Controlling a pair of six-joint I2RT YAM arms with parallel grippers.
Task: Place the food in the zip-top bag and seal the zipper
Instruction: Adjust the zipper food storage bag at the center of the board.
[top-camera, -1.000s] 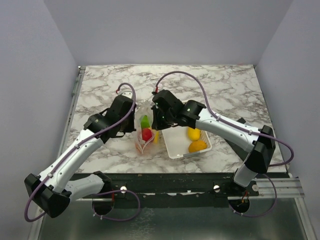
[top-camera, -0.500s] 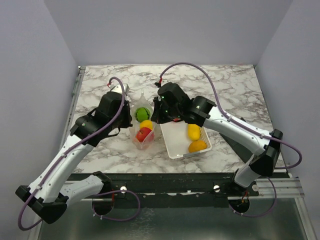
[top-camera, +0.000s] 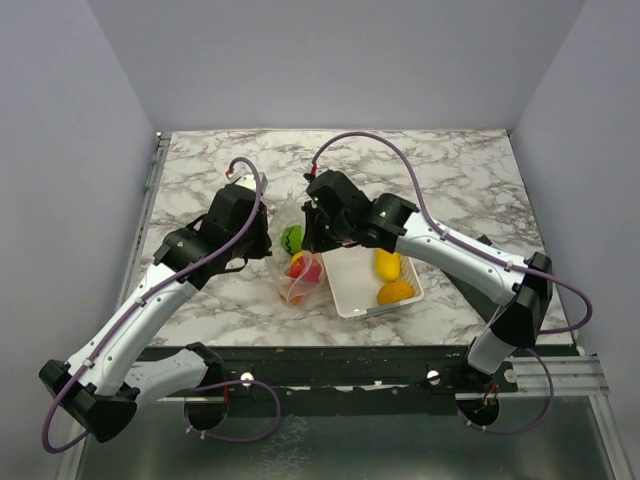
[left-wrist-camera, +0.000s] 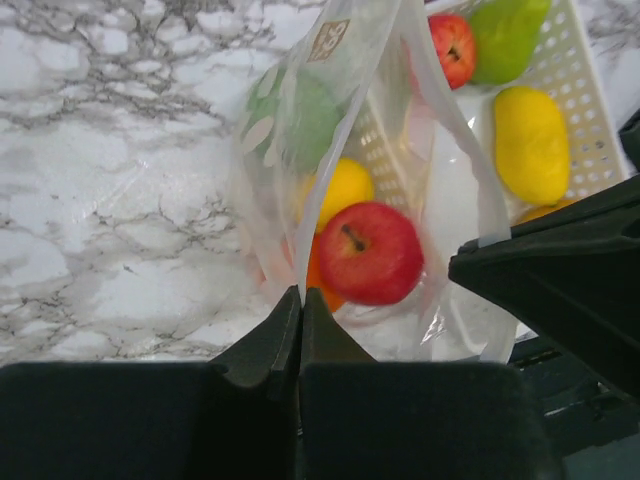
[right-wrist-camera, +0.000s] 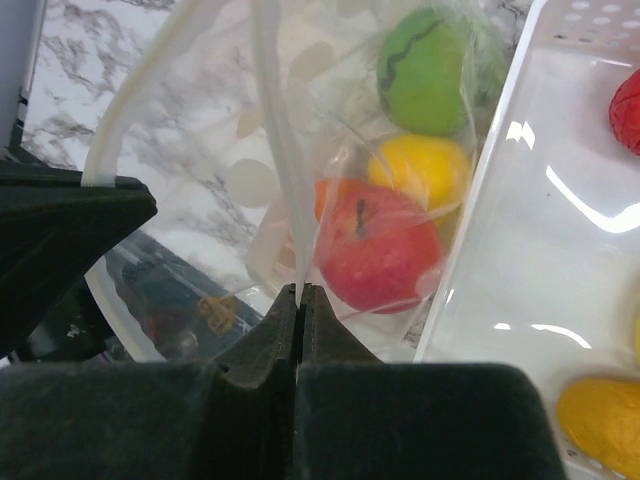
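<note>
The zip-top bag (top-camera: 298, 270) hangs between my two grippers, just left of the white basket. It holds a red apple (left-wrist-camera: 370, 252), a yellow fruit (left-wrist-camera: 342, 188), an orange fruit and a green fruit (right-wrist-camera: 432, 72). My left gripper (left-wrist-camera: 300, 296) is shut on one side of the bag's zipper edge (left-wrist-camera: 345, 150). My right gripper (right-wrist-camera: 299, 292) is shut on the other side of the zipper edge (right-wrist-camera: 277, 150). The bag's mouth stands open between them. More food lies in the basket: a yellow fruit (top-camera: 387, 265) and an orange fruit (top-camera: 396, 292).
The white slotted basket (top-camera: 350, 290) sits on the marble table right of the bag, touching or very near it. In the left wrist view it also holds a red fruit (left-wrist-camera: 452, 48) and a light green one (left-wrist-camera: 505, 35).
Both grippers first rose with the bag, then came down again. The bag has shifted slightly right, toward the basket, and its fruits have resettled.
</note>
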